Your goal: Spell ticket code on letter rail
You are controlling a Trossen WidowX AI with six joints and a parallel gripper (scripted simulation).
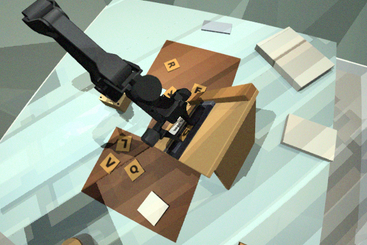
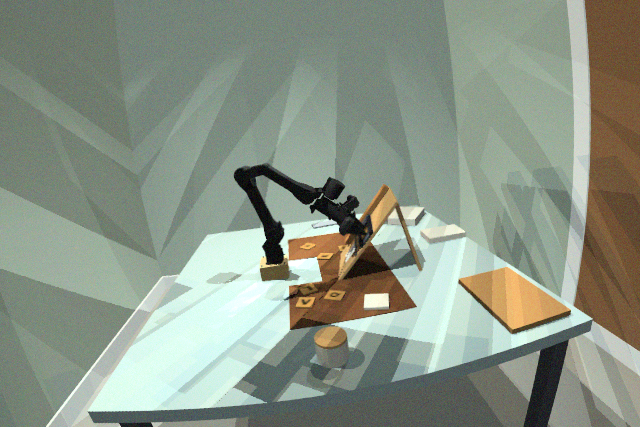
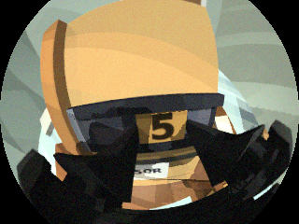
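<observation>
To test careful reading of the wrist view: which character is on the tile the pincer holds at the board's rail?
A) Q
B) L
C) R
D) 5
D: the wrist view shows the tile marked 5 between the pincer fingers, up against the dark rail on the board; the R, Q and L tiles lie on the mat.

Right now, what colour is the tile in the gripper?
Tan with a black "5", best seen in the wrist view: tile, held in the gripper.
</observation>
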